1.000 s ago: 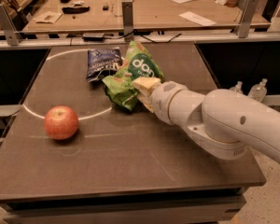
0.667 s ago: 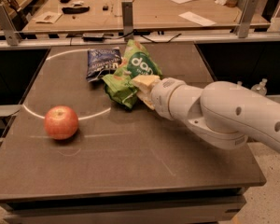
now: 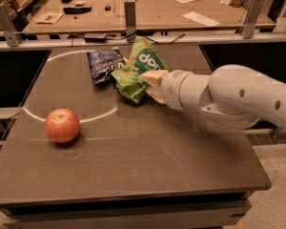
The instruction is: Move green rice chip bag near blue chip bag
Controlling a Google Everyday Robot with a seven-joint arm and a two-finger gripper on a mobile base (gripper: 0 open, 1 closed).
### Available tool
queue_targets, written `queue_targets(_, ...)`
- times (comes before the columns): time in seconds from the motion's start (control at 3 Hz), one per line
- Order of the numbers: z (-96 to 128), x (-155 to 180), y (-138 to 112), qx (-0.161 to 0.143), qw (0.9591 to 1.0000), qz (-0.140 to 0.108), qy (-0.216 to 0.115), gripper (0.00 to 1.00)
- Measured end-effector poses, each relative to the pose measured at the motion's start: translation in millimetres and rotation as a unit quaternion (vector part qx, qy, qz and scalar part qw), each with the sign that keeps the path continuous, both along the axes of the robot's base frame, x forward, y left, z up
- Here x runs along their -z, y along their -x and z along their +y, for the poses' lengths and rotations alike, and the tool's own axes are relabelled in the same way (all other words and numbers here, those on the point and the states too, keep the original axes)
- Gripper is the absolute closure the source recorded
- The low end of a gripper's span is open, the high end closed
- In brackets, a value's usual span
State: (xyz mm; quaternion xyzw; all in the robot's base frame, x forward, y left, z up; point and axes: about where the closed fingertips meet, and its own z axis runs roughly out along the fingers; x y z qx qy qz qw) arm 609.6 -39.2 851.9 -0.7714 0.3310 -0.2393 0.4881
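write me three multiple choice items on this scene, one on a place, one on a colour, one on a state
1. Where on the table is the apple?
A) on the left side as seen
B) at the right edge
C) against the back rail

2. What colour is the smaller bag beside the green rice chip bag?
A) red
B) dark blue
C) yellow

3. What is the gripper doing?
A) hanging open over the apple
B) letting go of the green rice chip bag
C) lying flat on the table

Key:
1 A, the apple sits left, by the white arc.
2 B, the blue chip bag is navy with white lettering.
3 B, its fingers are letting go of the bag's crumpled right side.
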Motion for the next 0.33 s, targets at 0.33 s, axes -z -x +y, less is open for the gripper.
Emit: queue_targets(0.33,13.2,-7.9,3.5,-0.041,0.9984,0.033,0.019,0.6)
